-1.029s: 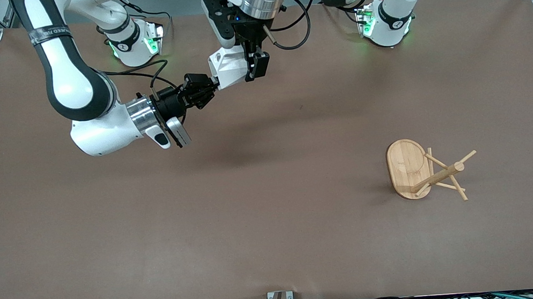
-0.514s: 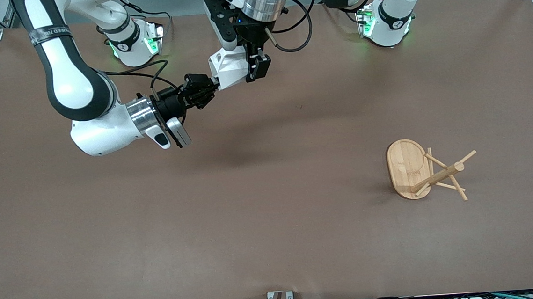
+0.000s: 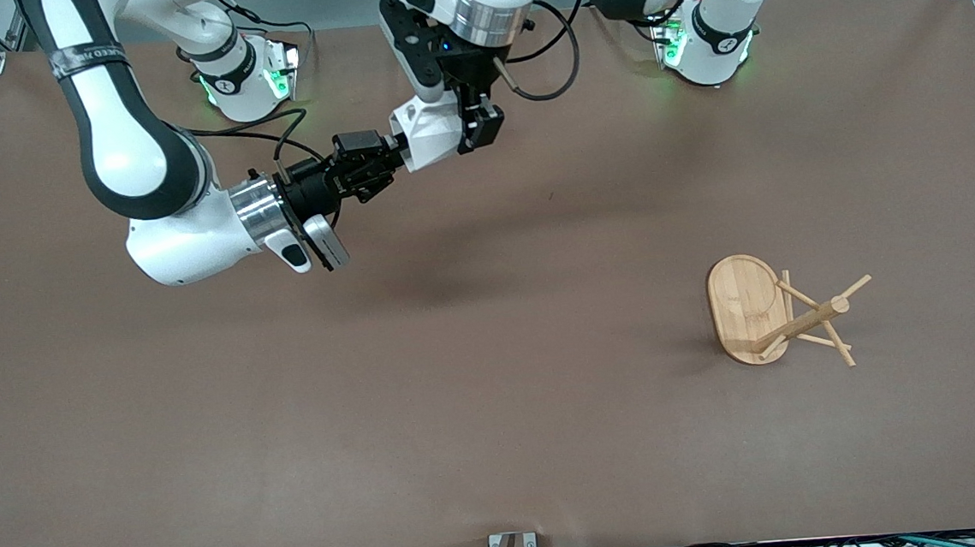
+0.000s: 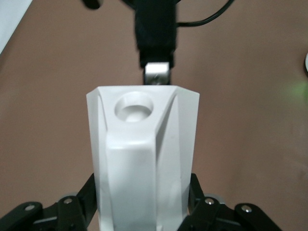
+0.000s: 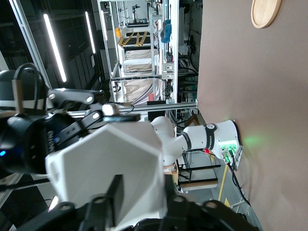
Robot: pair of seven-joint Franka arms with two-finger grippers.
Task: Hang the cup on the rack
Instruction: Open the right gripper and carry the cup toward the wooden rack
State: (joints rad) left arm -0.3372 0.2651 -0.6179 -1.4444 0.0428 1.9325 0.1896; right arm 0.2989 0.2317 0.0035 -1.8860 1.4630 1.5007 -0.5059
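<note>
The left tool (image 3: 470, 127) pinches the white cup (image 3: 429, 136) from above, fingers pressed on its faceted sides, in the air over the counter (image 3: 499, 444) between the two arm bases. The right tool (image 3: 376, 154) is letting go of the same cup at its other end. No readable writing shows on the cup. The bamboo rack (image 3: 778, 315) stands upright on its base, well apart, toward the left arm's end.
</note>
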